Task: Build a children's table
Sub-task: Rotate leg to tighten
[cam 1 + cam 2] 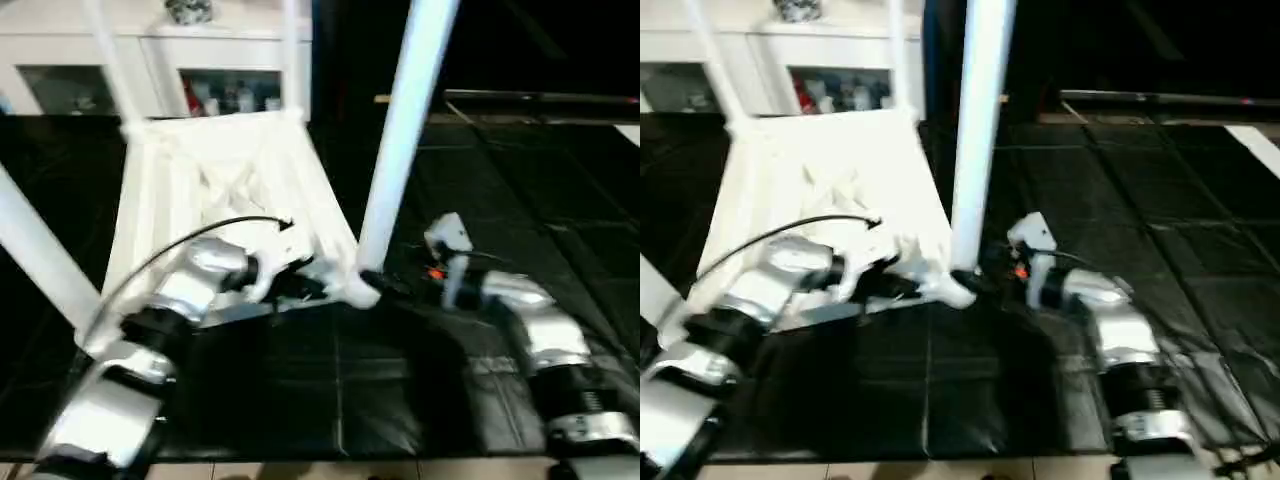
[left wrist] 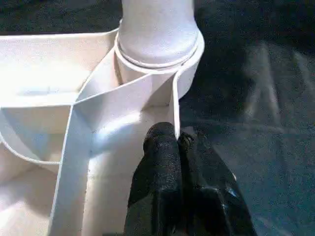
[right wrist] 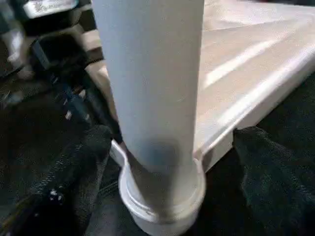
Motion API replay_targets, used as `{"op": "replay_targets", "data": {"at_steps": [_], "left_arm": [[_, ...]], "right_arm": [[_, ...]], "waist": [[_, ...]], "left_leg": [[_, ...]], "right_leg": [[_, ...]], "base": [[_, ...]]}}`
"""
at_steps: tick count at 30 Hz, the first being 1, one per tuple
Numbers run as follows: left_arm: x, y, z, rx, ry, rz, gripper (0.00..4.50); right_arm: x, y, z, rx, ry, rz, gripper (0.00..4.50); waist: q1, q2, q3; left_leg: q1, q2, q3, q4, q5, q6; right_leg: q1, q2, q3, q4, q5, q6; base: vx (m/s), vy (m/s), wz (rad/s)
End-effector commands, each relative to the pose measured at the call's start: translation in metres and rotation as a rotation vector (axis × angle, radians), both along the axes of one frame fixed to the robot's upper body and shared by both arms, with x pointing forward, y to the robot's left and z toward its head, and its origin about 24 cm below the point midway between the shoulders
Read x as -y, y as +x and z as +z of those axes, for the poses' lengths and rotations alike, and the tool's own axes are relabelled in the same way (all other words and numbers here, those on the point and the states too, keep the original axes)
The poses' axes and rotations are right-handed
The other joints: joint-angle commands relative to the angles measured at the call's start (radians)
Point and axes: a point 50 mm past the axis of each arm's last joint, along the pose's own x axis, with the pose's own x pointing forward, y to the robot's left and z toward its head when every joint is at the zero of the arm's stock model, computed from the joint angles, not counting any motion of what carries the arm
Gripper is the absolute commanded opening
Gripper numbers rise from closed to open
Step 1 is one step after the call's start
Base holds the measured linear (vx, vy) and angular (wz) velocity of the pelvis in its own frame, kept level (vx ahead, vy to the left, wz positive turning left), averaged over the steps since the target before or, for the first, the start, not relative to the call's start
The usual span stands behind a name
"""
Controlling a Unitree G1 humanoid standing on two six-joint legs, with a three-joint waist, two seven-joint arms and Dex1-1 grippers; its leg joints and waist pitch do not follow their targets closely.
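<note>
The children's table lies upside down on the dark floor, its ribbed white top point(image 1: 215, 175) facing up. A long white leg point(image 1: 400, 130) stands in the near right corner socket point(image 1: 360, 290). Other legs rise at the far left point(image 1: 40, 260) and at the back point(image 1: 105, 50). My left gripper point(image 1: 300, 280) is shut on the top's thin rim wall point(image 2: 174, 105) just beside that socket. My right gripper point(image 1: 385, 283) stands open around the foot of the leg point(image 3: 152, 98), one black finger point(image 3: 266, 167) on each side with gaps to the tube.
A white cabinet with glass doors point(image 1: 150, 60) stands behind the table. Black tiled matting point(image 1: 330, 380) covers the floor around it. A dark rail point(image 1: 520, 98) runs across the back right. A strip of lighter floor shows at the near edge.
</note>
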Motion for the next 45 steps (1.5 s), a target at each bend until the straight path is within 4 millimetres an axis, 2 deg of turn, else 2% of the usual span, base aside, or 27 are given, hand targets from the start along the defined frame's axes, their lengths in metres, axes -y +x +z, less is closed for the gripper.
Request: {"op": "replay_targets", "data": {"at_steps": [1,2,5,9,10,11,13,15,18,21,28,30,33,37,38,40,42,43,44,45], "left_arm": [[0.009,-0.008,-0.001,-0.03,0.022,-0.144,0.0],[0.009,-0.011,-0.001,-0.04,0.032,-0.186,0.0],[0.009,-0.013,-0.001,-0.057,0.042,-0.239,0.0],[0.009,-0.016,0.0,-0.067,0.048,-0.287,0.0],[0.009,-0.017,0.0,-0.071,0.049,-0.302,0.0],[0.01,-0.019,0.0,-0.08,0.052,-0.342,0.0],[0.011,-0.021,0.001,-0.082,0.055,-0.364,0.0],[0.011,-0.021,0.001,-0.082,0.06,-0.377,0.0],[0.011,-0.022,0.001,-0.082,0.063,-0.387,0.0],[0.012,-0.022,0.001,-0.077,0.067,-0.389,0.0],[0.011,-0.022,0.0,-0.072,0.074,-0.38,0.0],[0.011,-0.021,-0.001,-0.067,0.072,-0.361,0.0],[0.011,-0.02,-0.001,-0.069,0.064,-0.34,0.0],[0.012,-0.015,-0.002,-0.054,0.047,-0.263,0.0],[0.016,-0.01,-0.001,-0.037,0.031,-0.188,0.0],[0.02,-0.007,-0.001,-0.026,0.013,-0.135,0.0],[0.029,0.0,0.0,-0.014,-0.037,-0.015,0.0],[0.031,0.0,0.0,-0.014,-0.046,0.005,0.0],[0.039,0.003,-0.001,-0.015,-0.075,0.076,0.0],[0.043,0.004,-0.001,-0.016,-0.087,0.108,0.0]], "right_arm": [[-0.003,-0.003,0.005,-0.001,-0.015,0.121,4.42],[-0.003,-0.008,0.005,-0.015,-0.023,0.206,4.42],[-0.004,-0.011,0.003,-0.027,-0.027,0.277,4.42],[-0.005,-0.01,0.001,-0.044,-0.022,0.309,4.42],[-0.006,-0.01,0.001,-0.043,-0.019,0.316,4.16],[-0.009,-0.008,0.001,-0.056,-0.001,0.338,4.07],[-0.011,-0.008,0.001,-0.079,0.018,0.369,4.07],[-0.012,-0.01,0.0,-0.112,0.029,0.403,3.74],[-0.012,-0.011,-0.001,-0.133,0.026,0.426,3.61],[-0.012,-0.012,-0.003,-0.156,0.019,0.452,3.19],[-0.011,-0.012,-0.003,-0.171,0.033,0.465,2.78],[-0.013,-0.013,-0.003,-0.176,0.051,0.467,2.48],[-0.014,-0.013,-0.004,-0.179,0.06,0.463,2.31],[-0.019,-0.015,-0.005,-0.176,0.102,0.429,2.21],[-0.023,-0.014,-0.009,-0.157,0.099,0.369,2.2],[-0.026,-0.013,-0.013,-0.148,0.083,0.309,2.17],[-0.033,-0.009,-0.022,-0.119,0.036,0.179,2.12],[-0.035,-0.008,-0.023,-0.118,0.034,0.149,2.12],[-0.042,-0.004,-0.027,-0.117,0.034,0.046,2.1],[-0.046,-0.002,-0.028,-0.119,0.039,-0.003,2.05]], "waist": [[0.0,-0.002,-0.078],[0.002,-0.002,-0.076],[0.007,-0.004,-0.073],[0.015,-0.002,-0.074],[0.016,-0.002,-0.073],[0.016,-0.005,-0.073],[0.015,-0.004,-0.072],[0.015,-0.006,-0.072],[0.016,-0.006,-0.072],[0.016,-0.009,-0.072],[0.016,-0.011,-0.073],[0.016,-0.011,-0.072],[0.016,-0.01,-0.071],[0.016,-0.01,-0.069],[0.014,-0.006,-0.068],[0.014,-0.009,-0.066],[0.006,-0.01,-0.063],[0.004,-0.01,-0.06],[-0.007,-0.012,-0.057],[-0.013,-0.012,-0.055]], "left_leg": [[-0.001,-0.001,0.025,-0.049,-0.126,0.098],[0.002,0.0,0.026,-0.05,-0.151,0.097],[0.007,0.002,0.03,-0.052,-0.196,0.086],[0.013,0.005,0.033,-0.053,-0.206,0.066],[0.012,0.006,0.033,-0.054,-0.207,0.064],[0.01,0.005,0.033,-0.054,-0.211,0.061],[0.007,0.004,0.033,-0.053,-0.22,0.06],[0.004,0.003,0.032,-0.053,-0.216,0.06],[0.002,0.003,0.032,-0.051,-0.209,0.058],[0.003,0.003,0.032,-0.049,-0.22,0.05],[0.002,0.003,0.032,-0.049,-0.207,0.05],[0.0,0.003,0.032,-0.048,-0.205,0.052],[0.002,0.003,0.032,-0.049,-0.214,0.049],[0.002,0.002,0.032,-0.05,-0.223,0.045],[0.003,0.002,0.031,-0.051,-0.233,0.036],[0.008,0.002,0.031,-0.051,-0.244,0.027],[0.001,-0.003,0.028,-0.054,-0.26,0.02],[0.004,-0.004,0.027,-0.054,-0.272,0.015],[0.011,-0.011,0.025,-0.051,-0.308,0.009],[0.006,-0.012,0.023,-0.051,-0.309,0.006]], "right_leg": [[0.074,-0.039,0.044,-0.037,-0.116,-0.259],[0.072,-0.038,0.045,-0.041,-0.139,-0.256],[0.068,-0.039,0.049,-0.048,-0.2,-0.243],[0.061,-0.041,0.055,-0.048,-0.226,-0.24],[0.061,-0.04,0.055,-0.048,-0.226,-0.24],[0.063,-0.04,0.055,-0.046,-0.23,-0.236],[0.063,-0.041,0.054,-0.048,-0.248,-0.23],[0.066,-0.041,0.054,-0.047,-0.258,-0.222],[0.066,-0.041,0.054,-0.046,-0.263,-0.218],[0.063,-0.041,0.055,-0.047,-0.292,-0.21],[0.063,-0.041,0.054,-0.046,-0.292,-0.205],[0.064,-0.041,0.054,-0.046,-0.294,-0.204],[0.062,-0.041,0.053,-0.049,-0.317,-0.197],[0.061,-0.041,0.053,-0.052,-0.341,-0.187],[0.059,-0.042,0.054,-0.054,-0.369,-0.175],[0.054,-0.043,0.054,-0.059,-0.386,-0.17],[0.06,-0.042,0.049,-0.066,-0.459,-0.136],[0.055,-0.042,0.047,-0.071,-0.488,-0.127],[0.052,-0.043,0.039,-0.085,-0.586,-0.093],[0.053,-0.043,0.038,-0.088,-0.607,-0.082]], "base": [[0.0,0.0,0.0],[0.0,0.0,0.0],[0.0,0.0,0.0],[0.0,0.0,0.0],[0.0,0.0,0.0],[0.0,0.0,0.0],[0.0,0.0,0.0],[0.0,0.0,0.0],[0.0,0.0,0.0],[0.0,0.0,0.0],[0.0,0.0,0.0],[0.0,0.0,0.0],[0.0,0.0,0.0],[0.0,0.0,0.0],[0.0,0.0,0.0],[0.0,0.0,0.0],[0.0,0.0,0.0],[0.0,0.0,0.0],[0.0,0.0,0.0],[0.0,0.0,0.0]]}}
